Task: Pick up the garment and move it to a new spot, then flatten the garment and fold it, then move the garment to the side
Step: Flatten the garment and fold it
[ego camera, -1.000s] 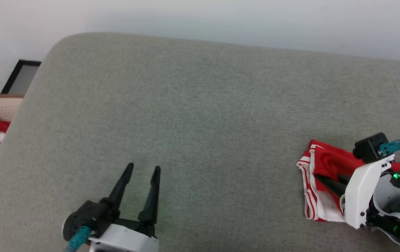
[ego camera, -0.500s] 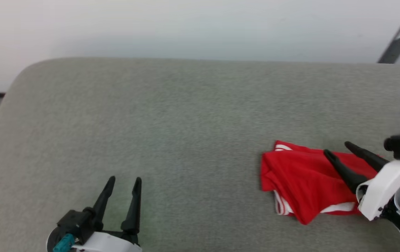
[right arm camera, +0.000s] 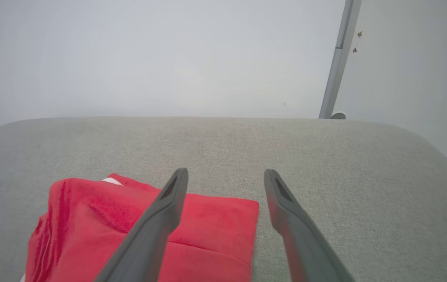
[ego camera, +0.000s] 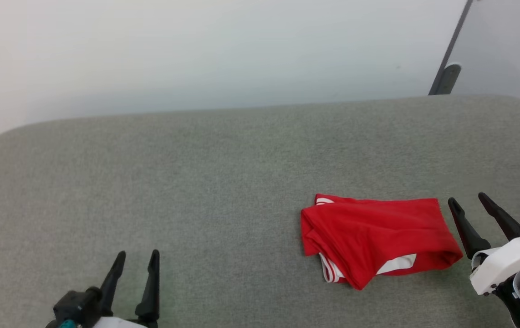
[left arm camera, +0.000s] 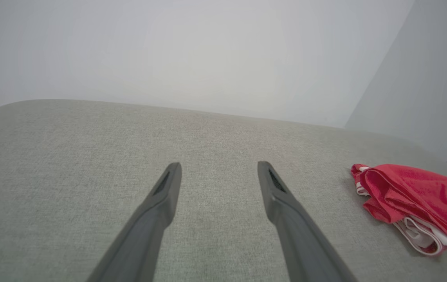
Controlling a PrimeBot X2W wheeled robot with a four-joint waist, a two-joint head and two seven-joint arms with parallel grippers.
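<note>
Garment (ego camera: 374, 237) lies folded on grey cushion (ego camera: 196, 182), white wall (ego camera: 196, 54) behind.

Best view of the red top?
Head view: the whole folded red top lies unobstructed on the grey cushion. Left wrist view cuts it off at the right edge; right wrist view crops it below, partly behind the right pincer.

One garment (ego camera: 374, 232), one cushion (ego camera: 196, 182), one left end effector (ego camera: 137, 252), one right end effector (ego camera: 466, 197)
</note>
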